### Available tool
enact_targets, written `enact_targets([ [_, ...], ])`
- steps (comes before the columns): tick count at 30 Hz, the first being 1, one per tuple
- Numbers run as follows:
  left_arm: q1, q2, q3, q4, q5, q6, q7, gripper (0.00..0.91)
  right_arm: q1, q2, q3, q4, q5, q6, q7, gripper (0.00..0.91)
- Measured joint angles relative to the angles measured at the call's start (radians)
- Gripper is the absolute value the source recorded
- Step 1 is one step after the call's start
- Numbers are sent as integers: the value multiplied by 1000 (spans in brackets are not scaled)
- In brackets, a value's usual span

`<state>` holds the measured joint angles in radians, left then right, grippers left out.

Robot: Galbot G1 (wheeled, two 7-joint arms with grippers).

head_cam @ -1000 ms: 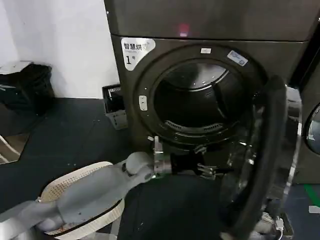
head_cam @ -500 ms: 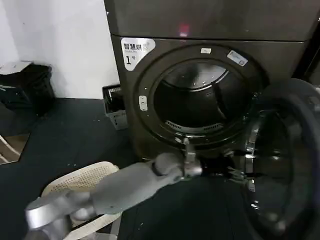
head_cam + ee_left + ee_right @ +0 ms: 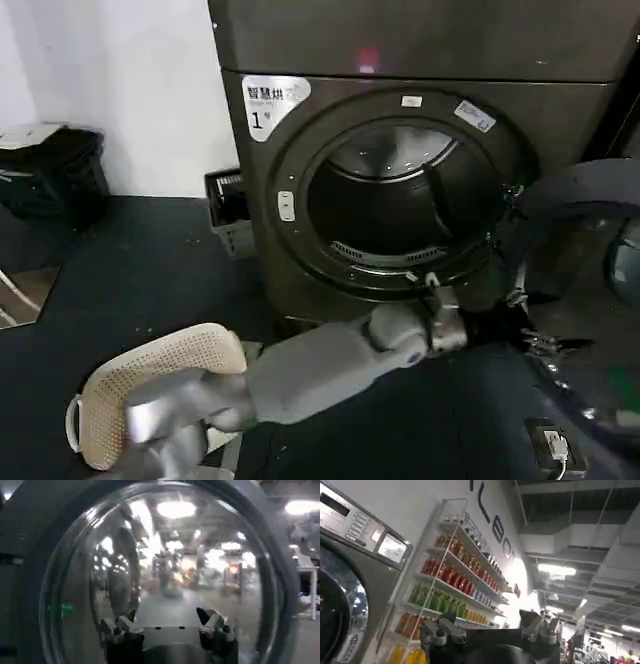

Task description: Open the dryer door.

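Here your left end effector [image 3: 545, 343] reaches across the front of the dryer [image 3: 400, 150], its fingers spread apart with nothing between them, right at the inner side of the dryer door [image 3: 590, 300]. The door is swung wide to the right of the round opening. Your right end effector [image 3: 492, 630] is raised, its fingers likewise apart and empty.
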<state>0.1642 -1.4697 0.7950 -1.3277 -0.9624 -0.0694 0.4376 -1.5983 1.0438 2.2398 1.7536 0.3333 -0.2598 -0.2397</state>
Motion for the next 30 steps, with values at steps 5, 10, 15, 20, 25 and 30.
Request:
enact_targets([
  [5,-9,-81,-4,62,37,-24,-27,907,-9,-1,20,-10,0,6,-5,907],
  [10,-6,-142,-12,119,60,-38,-48,907,-10,-2,27,-13,0,6,-7,907],
  [15,-10,-139,-22,156,69,-42,-59,907,-5,-2,25,-15,0,6,-11,907],
  [20,-10,-139,-41,169,77,-44,-72,907,-6,-2,25,-16,-1,5,-17,907],
  [25,-11,-139,-50,157,106,-63,-83,907,-6,-4,27,-20,-4,5,-22,907],
  [30,-8,-139,-50,147,148,-130,-118,907,-8,-5,27,-23,-5,5,-24,907],
])
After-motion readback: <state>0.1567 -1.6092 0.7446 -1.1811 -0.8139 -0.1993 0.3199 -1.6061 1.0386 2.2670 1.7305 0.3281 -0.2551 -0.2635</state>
